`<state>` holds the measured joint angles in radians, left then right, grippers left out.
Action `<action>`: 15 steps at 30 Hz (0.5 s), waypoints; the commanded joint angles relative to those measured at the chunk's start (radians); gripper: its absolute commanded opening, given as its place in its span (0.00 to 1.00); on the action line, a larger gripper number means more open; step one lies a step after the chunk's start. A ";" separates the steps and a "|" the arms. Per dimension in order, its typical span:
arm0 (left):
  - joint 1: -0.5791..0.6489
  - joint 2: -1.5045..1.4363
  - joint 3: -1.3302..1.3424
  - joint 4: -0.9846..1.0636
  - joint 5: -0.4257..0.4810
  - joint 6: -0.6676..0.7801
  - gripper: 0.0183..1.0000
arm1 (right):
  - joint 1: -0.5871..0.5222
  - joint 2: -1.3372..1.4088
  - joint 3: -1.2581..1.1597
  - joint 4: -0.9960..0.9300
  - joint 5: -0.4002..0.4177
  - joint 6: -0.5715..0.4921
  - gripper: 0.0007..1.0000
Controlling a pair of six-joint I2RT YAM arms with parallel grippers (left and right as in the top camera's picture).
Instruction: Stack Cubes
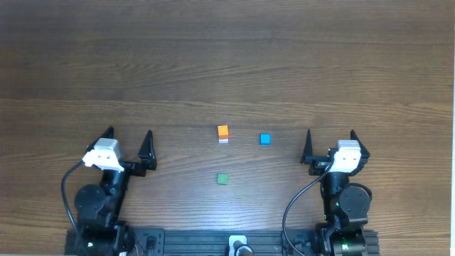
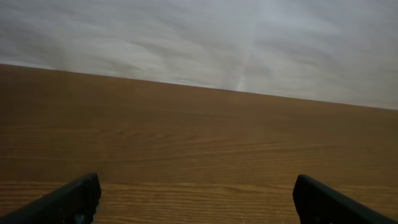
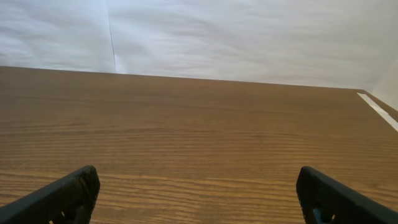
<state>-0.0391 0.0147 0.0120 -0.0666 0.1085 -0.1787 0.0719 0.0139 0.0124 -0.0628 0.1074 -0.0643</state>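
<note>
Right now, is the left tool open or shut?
Open: the left tool has its fingers spread wide apart, with bare table between them.

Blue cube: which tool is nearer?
Right. The right tool sits right of the blue cube; the left tool is much farther, left of it, past the orange cube.

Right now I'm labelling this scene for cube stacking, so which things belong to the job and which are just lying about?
Job: orange cube, white cube touching it, blue cube, green cube, left gripper and right gripper, both open.
Not the job: wooden table, pale wall behind it, white strip at the table's edge.
</note>
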 commanded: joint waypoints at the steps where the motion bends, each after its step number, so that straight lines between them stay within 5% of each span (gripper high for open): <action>1: -0.002 -0.012 -0.006 0.000 -0.001 0.014 1.00 | 0.005 -0.009 -0.007 0.012 -0.029 0.031 0.99; 9: -0.002 -0.012 -0.006 0.000 -0.001 0.014 1.00 | 0.005 0.026 -0.007 0.034 -0.169 0.310 0.99; 15: -0.002 -0.012 -0.006 0.000 -0.001 0.014 1.00 | 0.005 0.139 0.099 0.002 -0.180 0.469 0.99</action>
<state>-0.0391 0.0147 0.0120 -0.0669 0.1085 -0.1787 0.0719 0.1093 0.0315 -0.0536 -0.0360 0.2935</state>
